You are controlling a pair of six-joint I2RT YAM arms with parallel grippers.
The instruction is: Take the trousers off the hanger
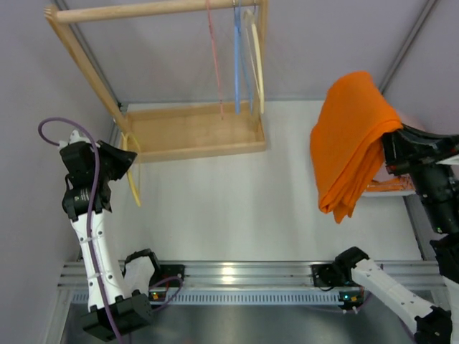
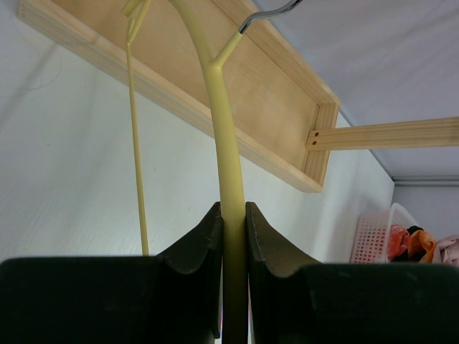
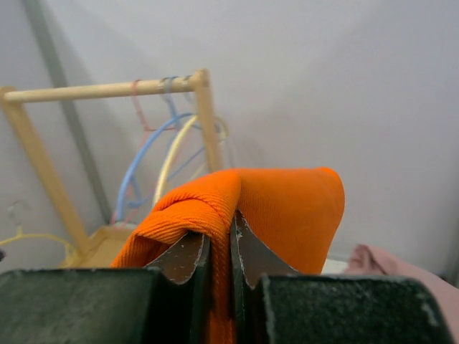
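Orange trousers (image 1: 355,143) hang in folds at the right of the overhead view, well apart from the yellow hanger (image 1: 133,179) at the left. They are draped over the right gripper (image 3: 231,236), whose jaws are pinched together on a ridge of the cloth. At the left of the same view, the left gripper (image 2: 231,215) is clamped on the bare yellow stem of the hanger, its wire hook pointing up toward the wooden rack (image 1: 193,132) at the top of the frame. No cloth is seen on the hanger.

A pink, a blue and a pale hanger (image 1: 237,57) dangle from the rack's top rail, all bare. A fold of dusty pink cloth, likely the second pair of trousers (image 3: 391,265), lies at the lower right of the right wrist view, with a white basket (image 2: 373,236) visible low at the right in the left wrist view.

The separating step appears complete for the orange pair. What seems to remain is setting down: the right arm would need to lower the garment to a resting place and release, while the left disposes of the empty hanger, perhaps hooking it back on the rail, a move that calls for careful alignment of the hook.
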